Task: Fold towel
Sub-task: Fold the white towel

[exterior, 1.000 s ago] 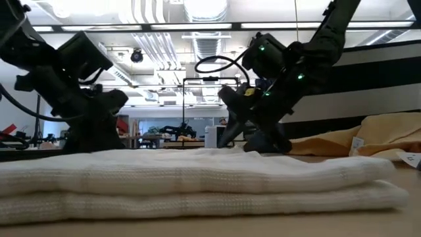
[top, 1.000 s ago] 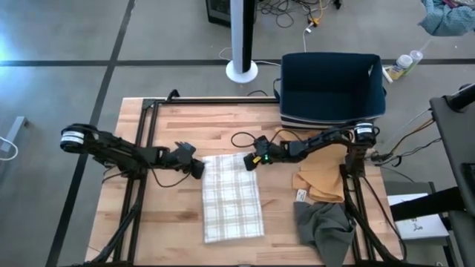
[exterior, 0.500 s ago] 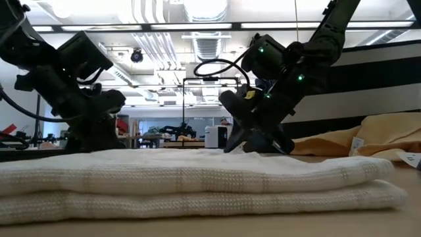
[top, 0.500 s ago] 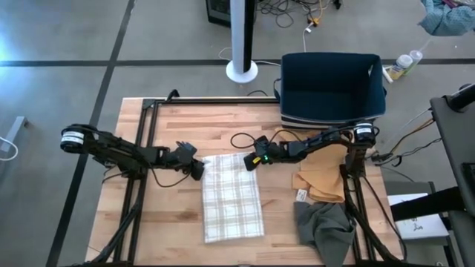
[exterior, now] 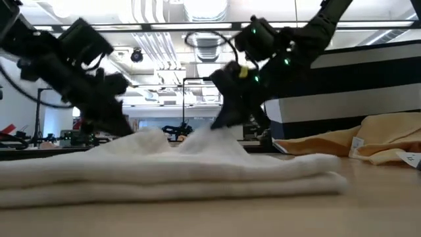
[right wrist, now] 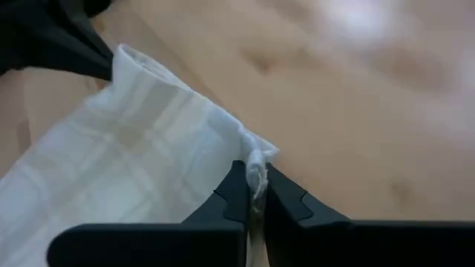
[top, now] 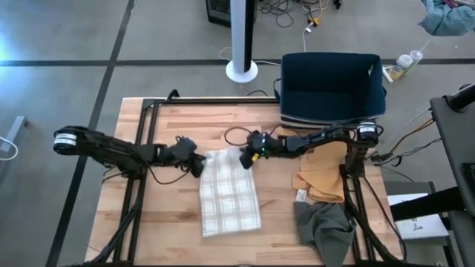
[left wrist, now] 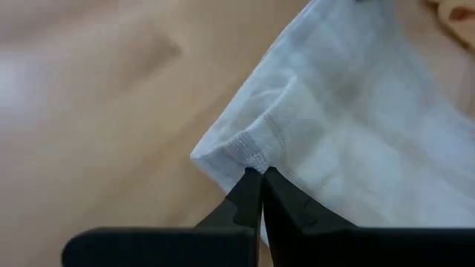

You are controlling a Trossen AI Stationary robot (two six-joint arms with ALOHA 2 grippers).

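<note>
The towel (top: 231, 193) lies mid-desk, a checked strip running from about 12 o'clock toward 6 — and I've got both of its far corners. My left gripper (top: 198, 164) is clamped on the corner at roughly 11 o'clock of the cloth, my right gripper (top: 247, 158) on the one at 1 o'clock, both sets of fingers pressed together with fabric pinched between them.

To do this fold well, I reckon both corners should rise together and level, then travel toward the near edge at 6 o'clock at the same pace, so the far hem lands square on the near one. Pulling apart a touch would keep the edge taut; any lag on one side would skew it.

The low view shows what the overhead cannot: the two corners peaked up off the desk (top: 171, 215) in little tents (exterior: 197, 141), the rest lying in flat layers. My left wrist view shows the stitched hem right at the fingertips (left wrist: 249, 194) — a shallow bite. My right wrist view shows the corner bunched between the fingers (right wrist: 239, 189), and overhead I see the tan cloth (top: 323, 178) and grey cloth (top: 323, 226) off at 4 o'clock, with the dark bin (top: 332, 87) beyond.
</note>
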